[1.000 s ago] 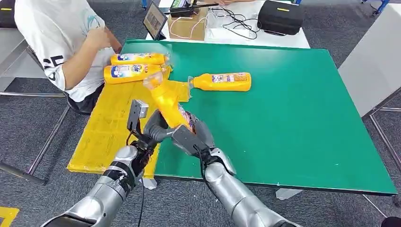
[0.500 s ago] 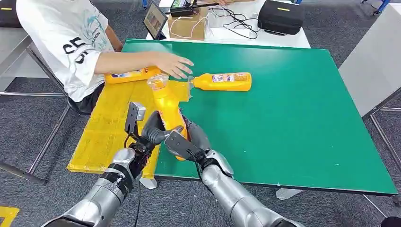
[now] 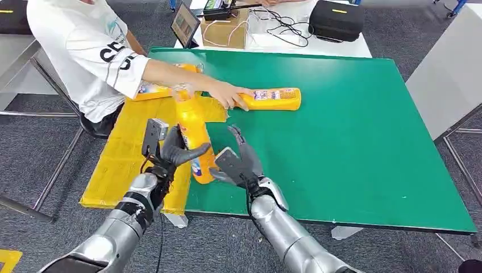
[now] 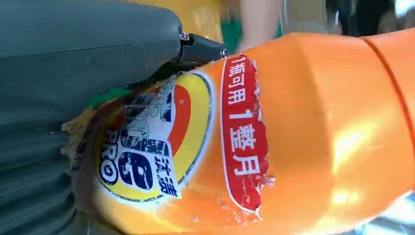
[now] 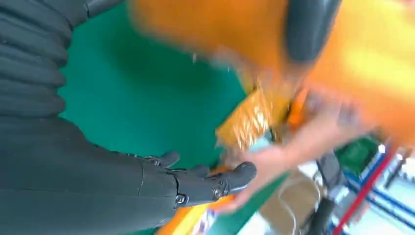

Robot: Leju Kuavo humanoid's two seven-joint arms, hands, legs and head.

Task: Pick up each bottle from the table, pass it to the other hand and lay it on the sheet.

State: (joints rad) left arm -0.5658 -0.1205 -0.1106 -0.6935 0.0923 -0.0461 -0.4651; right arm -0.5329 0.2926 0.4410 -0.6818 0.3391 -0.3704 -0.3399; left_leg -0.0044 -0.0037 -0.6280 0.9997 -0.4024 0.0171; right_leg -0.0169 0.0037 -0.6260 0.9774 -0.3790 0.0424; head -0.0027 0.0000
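A: Status of the handover. Left robot hand [image 3: 176, 152] grips the bottle [image 3: 193, 136] around its lower body, thumb across the front; the left wrist view shows the torn label pressed right against the palm. The bottle stands nearly upright, cap end away from the robot, over the near edge of the sheet [image 3: 128, 159].

B: And the right robot hand [image 3: 239, 162]?

A: Fingers spread, holding nothing, just beside the bottle on its right. I judge the pass is done and the lay-down comes next.

B: Risks from here?

A: First, the person's hand [image 3: 227, 95] rests on the second bottle [image 3: 273, 98], beyond both robot hands on the bench [image 3: 352, 131]. That forearm crosses just past the held bottle's cap. If the left robot hand tips the bottle forward to lay it down, the cap could strike the arm.

B: Grip security?

A: Uncertain. The label is ragged and peeling under the fingers; a smooth plastic body held low with the mass above may pivot in the grasp when tilted. I cannot tell how firmly the fingers close behind it.

B: Anything else?

A: A third bottle [image 3: 156, 91] lies at the far end of the sheet, partly hidden by the arm. Laying this one too far forward could knock it. The right robot hand, so close, could also clip the bottle's base as it swings.
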